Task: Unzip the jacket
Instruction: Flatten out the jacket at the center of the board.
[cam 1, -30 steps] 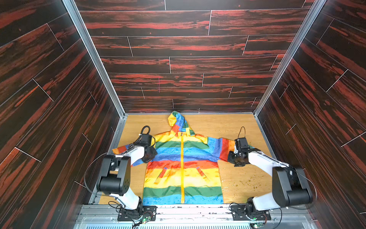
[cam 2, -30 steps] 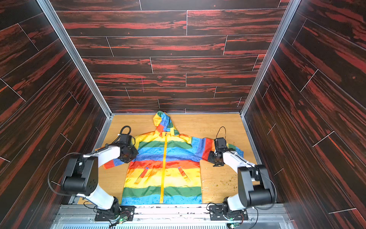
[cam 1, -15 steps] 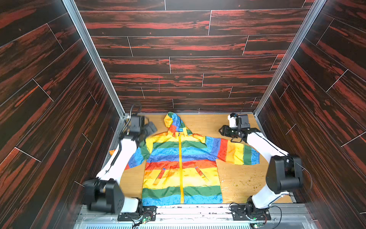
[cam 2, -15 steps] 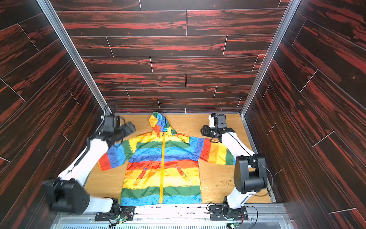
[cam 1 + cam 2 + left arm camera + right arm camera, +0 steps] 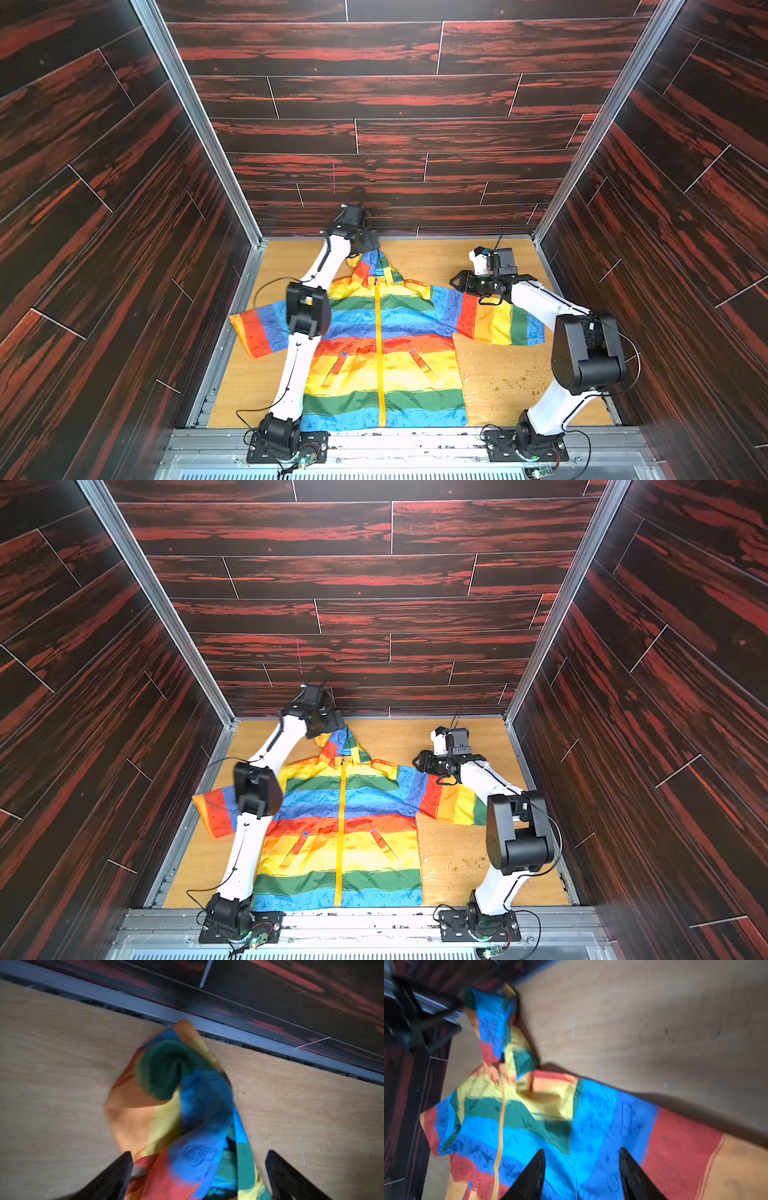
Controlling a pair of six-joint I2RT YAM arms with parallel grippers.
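The rainbow-striped jacket (image 5: 386, 332) (image 5: 345, 812) lies flat and front-up on the wooden table, sleeves spread, hood toward the back wall. Its yellow zipper (image 5: 380, 345) (image 5: 500, 1126) runs closed down the middle. My left gripper (image 5: 369, 241) (image 5: 199, 1152) hovers open at the hood (image 5: 182, 1088), whose crumpled fabric lies between the wide-apart fingers. My right gripper (image 5: 457, 283) (image 5: 582, 1149) stands open just above the blue band at the shoulder of the right-hand sleeve (image 5: 498, 320), with nothing gripped.
Dark red-streaked wall panels close in the wooden table (image 5: 498, 257) at the back and on both sides. A metal rail (image 5: 415, 442) runs along the front by both arm bases. Small specks (image 5: 507, 382) lie on the table near the right arm.
Both grippers have let go of the sleeves, which now lie spread out flat. My left arm has swung to the hood at the back. My right gripper has moved to the shoulder.
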